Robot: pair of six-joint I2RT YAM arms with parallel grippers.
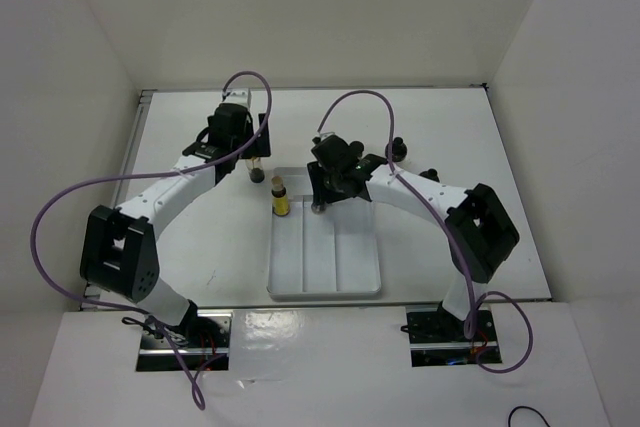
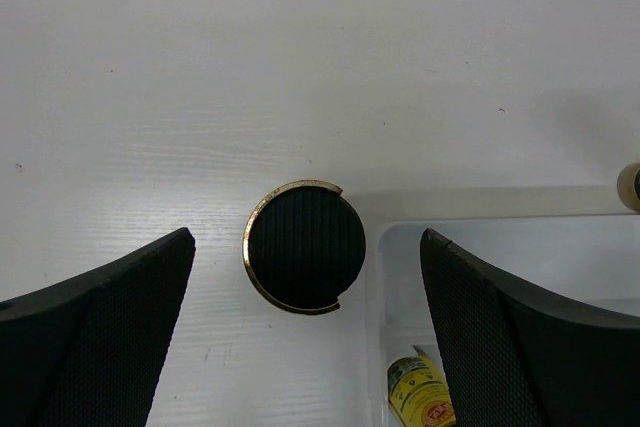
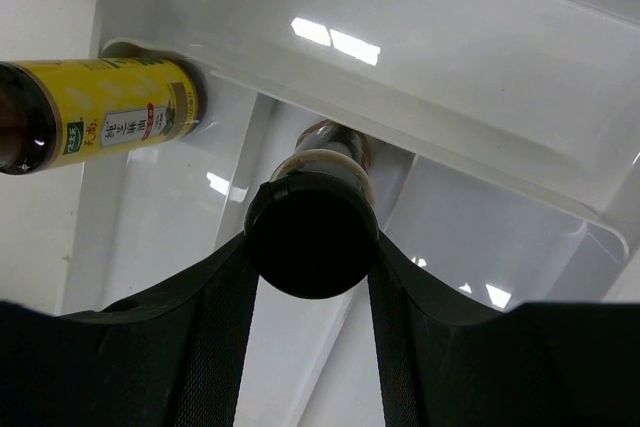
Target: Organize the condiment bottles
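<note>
My right gripper (image 3: 312,247) is shut on the black cap of a brownish bottle (image 3: 325,152), held upright over the far end of the white divided tray (image 3: 470,67); it also shows in the top view (image 1: 320,197). A slim yellow bottle with a tan cap (image 1: 279,197) stands in the tray's left compartment and shows in the right wrist view (image 3: 110,112). My left gripper (image 1: 254,155) is open above a tiny dark jar (image 1: 256,175). Its gold-rimmed black top shows between my open fingers (image 2: 120,317); the jar stands on the table just left of the tray (image 2: 500,237).
Three black-capped bottles (image 1: 398,150) (image 1: 432,175) stand on the table behind my right arm. The tray (image 1: 325,267) has three long compartments. White walls close in the table on the left, back and right.
</note>
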